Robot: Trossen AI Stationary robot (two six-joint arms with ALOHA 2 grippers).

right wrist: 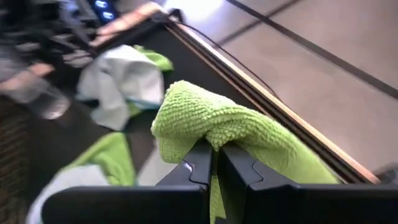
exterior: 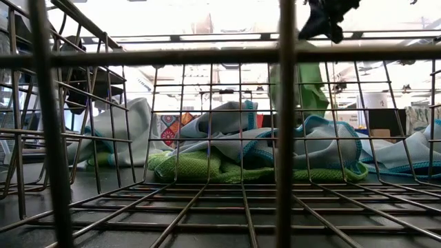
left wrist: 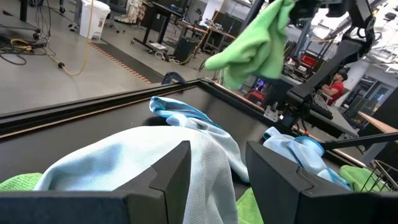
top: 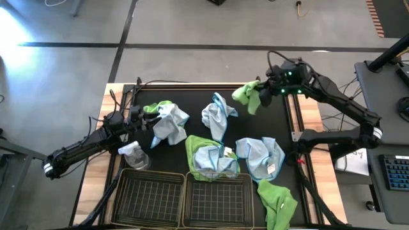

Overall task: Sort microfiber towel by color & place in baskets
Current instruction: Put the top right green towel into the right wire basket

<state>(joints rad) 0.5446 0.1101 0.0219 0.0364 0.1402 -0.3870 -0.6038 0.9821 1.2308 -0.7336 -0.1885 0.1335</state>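
Black mat (top: 192, 102), right hand (top: 265, 89) clenching green towel (top: 246, 96), hanging long-axis vertical.

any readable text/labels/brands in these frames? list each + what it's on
None readable.
White tag on the pale blue towel by the baskets: too small to read.
Papers and keyboard on the desk right of the table: too small to read.
Room background in the left wrist and low views: signs and boxes blurred, nothing legible.
Spray bottle: no label visible.

Clear spray bottle (top: 135, 154) on black mat (top: 192, 108).
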